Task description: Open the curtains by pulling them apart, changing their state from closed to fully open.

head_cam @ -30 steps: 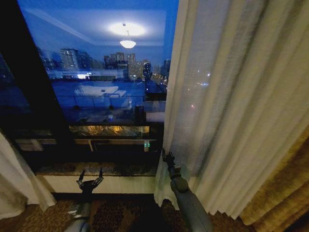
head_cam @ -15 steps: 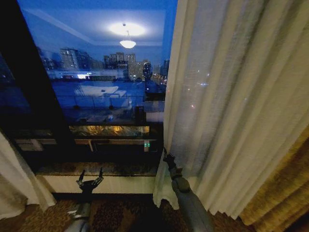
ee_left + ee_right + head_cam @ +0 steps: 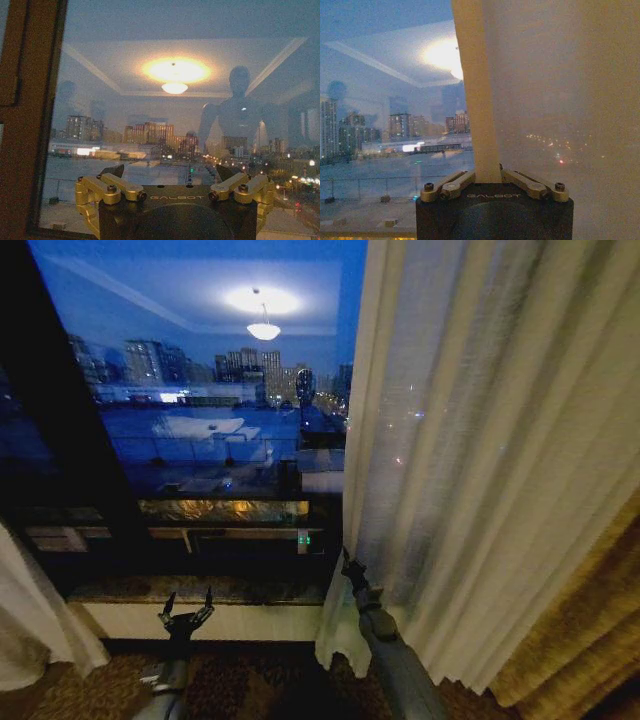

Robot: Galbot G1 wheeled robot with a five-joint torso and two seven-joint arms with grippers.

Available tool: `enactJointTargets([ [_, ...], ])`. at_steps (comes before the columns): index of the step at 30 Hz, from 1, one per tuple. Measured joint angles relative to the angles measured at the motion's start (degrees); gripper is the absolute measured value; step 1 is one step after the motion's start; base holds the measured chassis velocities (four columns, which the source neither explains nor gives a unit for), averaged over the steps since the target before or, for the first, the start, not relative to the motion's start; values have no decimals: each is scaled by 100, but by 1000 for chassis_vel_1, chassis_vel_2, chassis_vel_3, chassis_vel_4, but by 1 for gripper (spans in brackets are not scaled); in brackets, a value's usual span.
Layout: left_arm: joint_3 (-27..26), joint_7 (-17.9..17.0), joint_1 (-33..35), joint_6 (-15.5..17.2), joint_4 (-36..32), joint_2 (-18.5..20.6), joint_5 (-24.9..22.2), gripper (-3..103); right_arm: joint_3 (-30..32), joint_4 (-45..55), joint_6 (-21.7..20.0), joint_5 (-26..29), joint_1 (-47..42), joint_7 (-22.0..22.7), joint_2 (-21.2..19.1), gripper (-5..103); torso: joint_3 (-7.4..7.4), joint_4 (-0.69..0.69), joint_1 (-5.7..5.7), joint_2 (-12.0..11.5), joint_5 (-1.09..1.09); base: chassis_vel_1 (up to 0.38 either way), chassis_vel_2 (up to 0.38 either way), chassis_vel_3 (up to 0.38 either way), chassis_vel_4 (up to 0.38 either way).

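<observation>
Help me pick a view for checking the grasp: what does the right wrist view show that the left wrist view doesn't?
Right wrist view: the right gripper shut on the hemmed edge of the right sheer curtain, whose fabric covers the glass beside it. Left wrist view: the left gripper open, holding nothing, before bare glass beside the dark window frame. Both share the night city skyline and the reflected ceiling lamp.
</observation>
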Motion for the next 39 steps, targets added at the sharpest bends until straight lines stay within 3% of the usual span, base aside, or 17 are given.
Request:
enactJointTargets([
  [24,1,0,0,0,0,0,0,100,122,33,30,21,-59,35,-100,0,0,-1,0,0,0,-329,-333,323,332],
  [30,2,1,0,0,0,-1,0,100,131,-21,207,-111,-43,88,-59,0,0,-1,1,0,-1,-343,-308,348,335],
  [39,2,7,0,0,-1,-1,1,100,142,-6,192,-303,-55,227,-55,0,0,-2,0,0,1,-113,-121,119,127],
])
